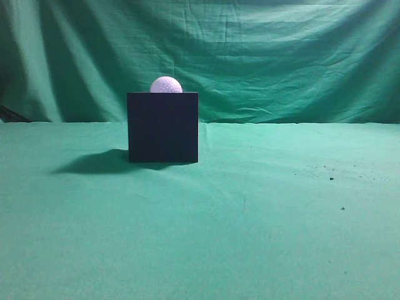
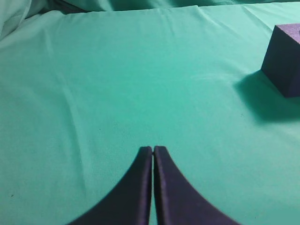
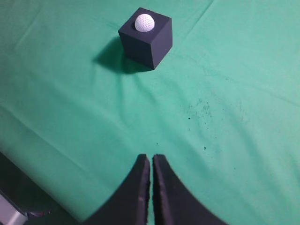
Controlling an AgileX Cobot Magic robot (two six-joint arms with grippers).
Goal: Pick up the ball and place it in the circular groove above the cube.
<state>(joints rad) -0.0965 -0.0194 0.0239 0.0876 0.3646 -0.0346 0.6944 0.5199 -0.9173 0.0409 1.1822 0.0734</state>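
White ball [image 1: 166,85] sits seated in the cube [image 1: 163,127] groove, hence stable; both arms' fingers [image 2: 153,151] [image 3: 151,158] clenched, empty.

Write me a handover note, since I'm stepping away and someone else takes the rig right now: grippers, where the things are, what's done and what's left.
Left gripper: shut, empty, over bare green cloth, with the cube at the right edge of its view.
Right gripper: shut, empty, over the cloth, well short of the cube.
Ball: white, dimpled, sitting on top of the dark cube, partly sunk into the top face.
Done: the ball appears placed in the groove, and neither gripper touches it.
Left: nothing obvious; just confirm the ball sits steady. A few dark specks lie on the cloth to the right.
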